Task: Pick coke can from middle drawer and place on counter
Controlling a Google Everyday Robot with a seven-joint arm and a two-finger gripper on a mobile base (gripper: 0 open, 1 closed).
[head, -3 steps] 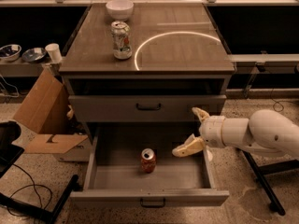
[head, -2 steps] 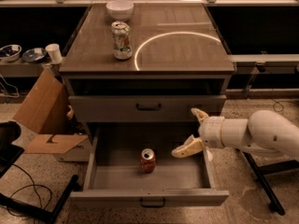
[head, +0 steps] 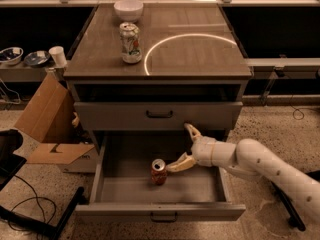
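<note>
Gripper (head: 184, 148), curved cream fingers (head: 180, 163) spread, sits beside cylindrical coke can (head: 159, 171) in middle drawer (head: 160, 211).

No legible text, brand or number found. Markings on the coke can (head: 159, 171), the silver can (head: 131, 43) and the cardboard box (head: 50, 129) cannot be read. The gripper (head: 178, 147), fingers spread, sits at the coke can's 2 o'clock, inside the middle drawer (head: 150, 190).

we see the claw (head: 182, 149) moved left across the middle drawer (head: 115, 211), arm reaching further in, lower finger (head: 180, 163) now just beside the coke can (head: 159, 172)
</note>
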